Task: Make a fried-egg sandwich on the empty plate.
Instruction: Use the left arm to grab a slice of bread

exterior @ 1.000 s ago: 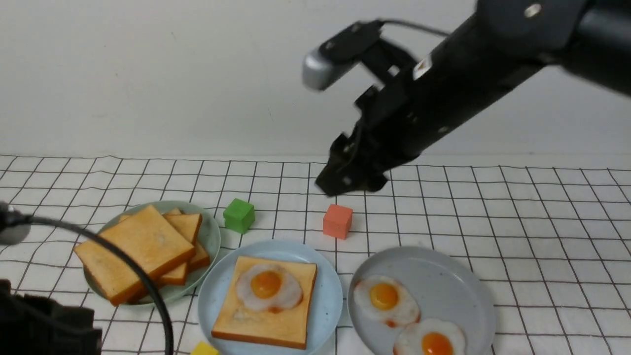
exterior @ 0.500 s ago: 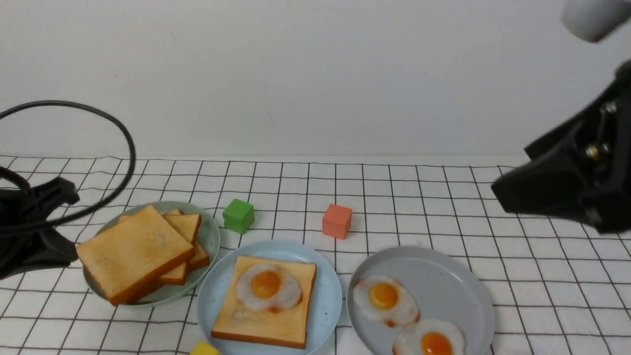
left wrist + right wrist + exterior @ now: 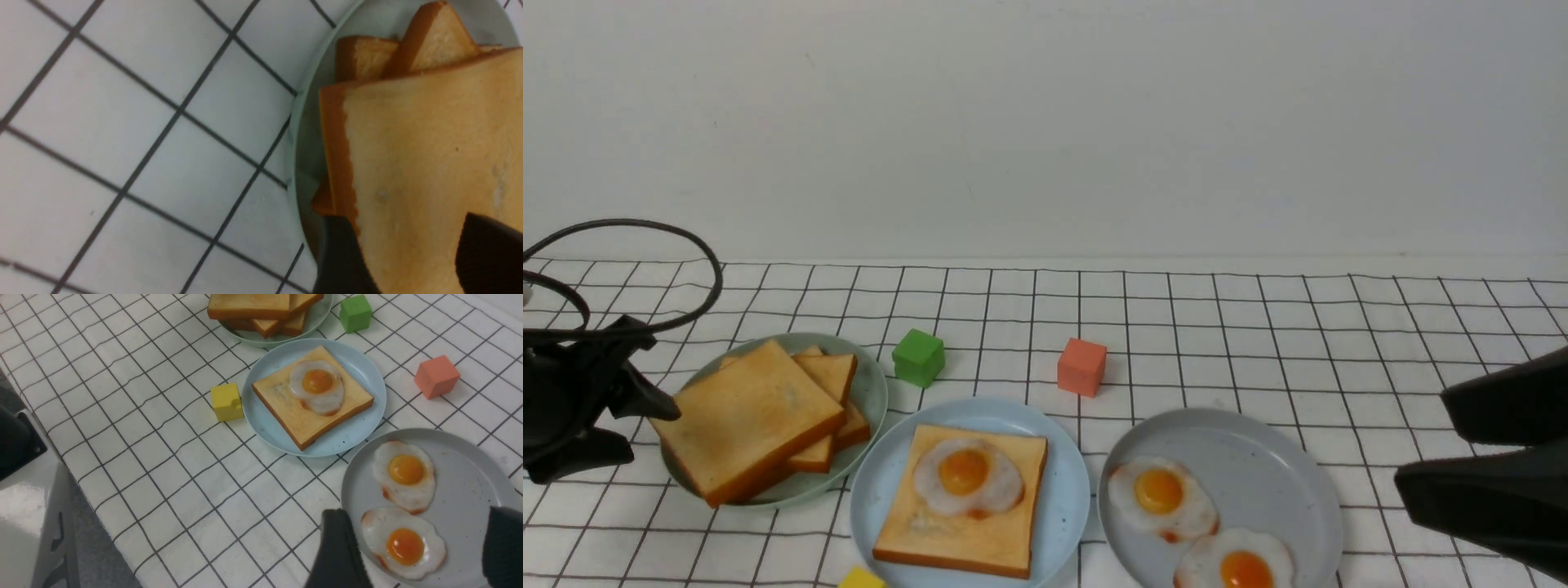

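Note:
The light-blue plate [image 3: 1066,490] [image 3: 355,433] holds one toast slice [image 3: 939,523] [image 3: 294,412] with a fried egg [image 3: 966,478] [image 3: 316,386] on top. Several loose toast slices lie stacked on the pale green plate [image 3: 874,392] [image 3: 304,163]. My left gripper [image 3: 647,371] [image 3: 404,228] is at the left corner of the top slice [image 3: 747,416] [image 3: 425,155], open, with one finger on each side of that slice's edge. My right gripper [image 3: 1421,441] [image 3: 419,516] hangs open at the right, beside the grey plate [image 3: 1258,465] [image 3: 470,477], holding nothing.
Two fried eggs [image 3: 1161,494] [image 3: 1233,567] lie on the grey plate. A green cube [image 3: 919,357] and an orange cube [image 3: 1082,366] stand behind the plates. A yellow cube [image 3: 862,578] [image 3: 226,402] sits by the blue plate's front left. The checked cloth's edge shows in the right wrist view.
My right arm swung from above the orange cube away to the right and up. My left arm came in from the lower left to the toast stack, and its jaws opened.

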Controlling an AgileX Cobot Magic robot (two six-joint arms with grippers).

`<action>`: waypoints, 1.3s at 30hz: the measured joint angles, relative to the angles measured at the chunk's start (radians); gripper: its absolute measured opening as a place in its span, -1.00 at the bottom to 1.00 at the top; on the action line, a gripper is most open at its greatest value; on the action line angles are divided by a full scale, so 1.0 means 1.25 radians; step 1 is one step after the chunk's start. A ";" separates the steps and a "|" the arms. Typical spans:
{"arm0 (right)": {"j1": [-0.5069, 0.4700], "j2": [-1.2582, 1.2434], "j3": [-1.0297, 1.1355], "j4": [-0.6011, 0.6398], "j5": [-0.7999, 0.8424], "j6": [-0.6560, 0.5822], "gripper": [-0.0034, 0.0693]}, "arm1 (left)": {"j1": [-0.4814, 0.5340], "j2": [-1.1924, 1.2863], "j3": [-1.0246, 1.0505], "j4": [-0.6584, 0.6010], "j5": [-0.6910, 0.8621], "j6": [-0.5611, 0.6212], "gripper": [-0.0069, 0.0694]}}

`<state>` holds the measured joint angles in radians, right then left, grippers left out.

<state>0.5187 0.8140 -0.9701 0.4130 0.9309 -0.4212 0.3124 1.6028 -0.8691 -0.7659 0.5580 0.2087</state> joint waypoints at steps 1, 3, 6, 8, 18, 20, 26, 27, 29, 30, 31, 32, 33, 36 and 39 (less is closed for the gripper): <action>0.000 -0.001 0.000 0.000 0.000 0.000 0.39 | 0.000 0.012 0.000 -0.026 -0.004 0.024 0.22; 0.000 -0.003 0.000 0.000 0.000 0.000 0.39 | 0.000 0.041 0.000 -0.098 -0.012 0.092 0.19; 0.000 -0.003 0.000 0.000 0.000 0.000 0.39 | 0.000 0.081 -0.001 -0.186 -0.025 0.190 0.07; 0.000 -0.003 0.000 0.000 0.000 0.000 0.39 | 0.000 0.101 -0.004 -0.224 -0.031 0.231 -0.01; 0.000 -0.018 0.001 0.014 0.000 0.002 0.39 | 0.004 0.131 -0.005 -0.275 -0.042 0.280 -0.37; 0.000 -0.019 0.001 0.014 0.000 0.008 0.39 | 0.004 0.127 -0.005 -0.275 -0.040 0.280 -0.33; 0.000 -0.019 0.001 0.015 0.000 0.019 0.39 | 0.004 0.073 -0.005 -0.254 -0.031 0.280 -0.01; 0.000 -0.019 0.001 0.015 0.000 0.020 0.39 | 0.004 0.060 -0.005 -0.245 -0.030 0.280 0.10; 0.000 -0.019 0.001 0.015 0.001 0.021 0.39 | 0.004 0.053 -0.005 -0.232 -0.026 0.279 0.18; 0.000 -0.019 0.001 0.015 0.001 0.021 0.39 | 0.004 0.053 -0.005 -0.231 -0.026 0.277 0.19; 0.000 -0.019 0.001 0.015 0.003 0.021 0.39 | 0.004 0.053 -0.005 -0.210 -0.025 0.268 0.22; 0.000 -0.019 0.001 0.015 0.004 0.021 0.39 | 0.004 0.054 -0.005 -0.203 -0.025 0.260 0.23; 0.000 -0.019 0.001 0.015 0.007 0.021 0.39 | 0.004 0.058 -0.005 -0.193 -0.025 0.253 0.23; 0.000 -0.019 0.001 0.018 0.008 0.021 0.39 | 0.004 0.070 -0.005 -0.190 -0.033 0.247 0.24; 0.000 -0.019 0.001 0.021 0.009 0.021 0.39 | 0.004 0.102 -0.005 -0.235 -0.055 0.267 0.23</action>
<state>0.5187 0.7899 -0.9690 0.4389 0.9422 -0.3947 0.3174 1.7300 -0.8759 -1.0595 0.4897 0.5427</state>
